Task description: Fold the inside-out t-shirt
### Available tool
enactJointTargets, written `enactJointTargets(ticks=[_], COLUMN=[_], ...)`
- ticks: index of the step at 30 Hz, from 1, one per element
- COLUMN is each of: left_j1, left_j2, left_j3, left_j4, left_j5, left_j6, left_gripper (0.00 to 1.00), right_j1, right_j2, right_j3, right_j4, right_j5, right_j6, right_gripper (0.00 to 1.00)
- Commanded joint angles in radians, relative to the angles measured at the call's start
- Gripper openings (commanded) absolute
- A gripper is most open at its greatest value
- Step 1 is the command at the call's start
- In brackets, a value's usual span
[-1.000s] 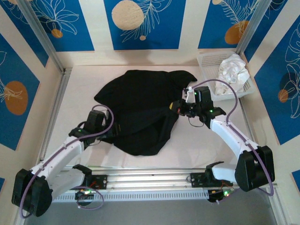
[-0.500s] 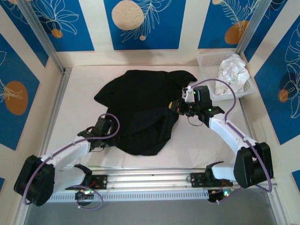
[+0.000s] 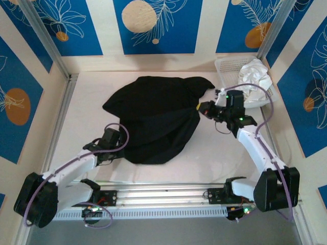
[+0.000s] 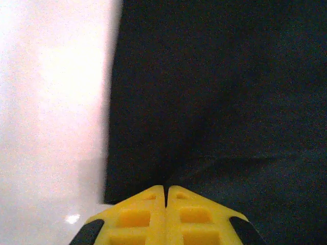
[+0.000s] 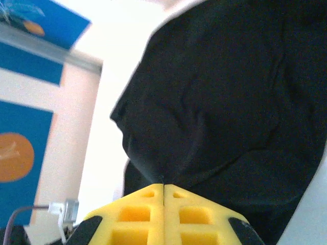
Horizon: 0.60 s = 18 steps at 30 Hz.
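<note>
Inside-out t-shirt [image 3: 153,115]: black, lying crumpled mid-bench [image 3: 219,153]. Soft, light and limp; likely to sag and slide when lifted. Best taken at hem or edges. Left tool [image 3: 124,146]: closed on near-left edge. Right tool [image 3: 200,107]: closed, pinching right edge.

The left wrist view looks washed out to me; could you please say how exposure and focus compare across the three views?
Left wrist: the table is blown out to white, with a glare spot low down; the t-shirt is soft, featureless black. Right wrist: the table is overexposed too, but the t-shirt's folds show, and the wall is blurred. Top external: evenly lit and sharp.
</note>
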<state>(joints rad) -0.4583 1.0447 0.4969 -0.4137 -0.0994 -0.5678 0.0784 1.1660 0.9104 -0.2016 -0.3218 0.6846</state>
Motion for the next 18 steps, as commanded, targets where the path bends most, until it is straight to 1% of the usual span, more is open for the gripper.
enactJointTargets(ticks=[1, 3, 6, 9, 12, 18], left_j1=[0.045, 0.067, 0.079, 0.079, 0.079, 0.078], left_j2=[-0.081, -0.102, -0.108, -0.086, -0.084, -0.152], left_j3=[0.161, 0.252, 0.389, 0.523, 0.641, 0.86], left_j4=[-0.038, -0.048, -0.043, -0.041, -0.038, -0.029], left_j5=[-0.143, -0.191, -0.236, -0.257, -0.253, -0.191], left_j6=[0.056, 0.092, 0.163, 0.223, 0.256, 0.288], left_gripper=[0.0, 0.0, 0.0, 0.0, 0.0, 0.0], right_j1=[-0.083, -0.123, -0.167, -0.172, -0.174, -0.173], right_j2=[-0.098, -0.133, -0.159, -0.166, -0.178, -0.254], right_j3=[0.104, 0.14, 0.215, 0.299, 0.379, 0.544], right_j4=[0.05, 0.066, 0.061, 0.031, -0.011, -0.142], right_j5=[0.014, 0.05, 0.063, 0.07, 0.056, 0.04], right_j6=[0.026, 0.037, 0.037, 0.009, -0.032, -0.12], right_gripper=[0.0, 0.0, 0.0, 0.0, 0.0, 0.0])
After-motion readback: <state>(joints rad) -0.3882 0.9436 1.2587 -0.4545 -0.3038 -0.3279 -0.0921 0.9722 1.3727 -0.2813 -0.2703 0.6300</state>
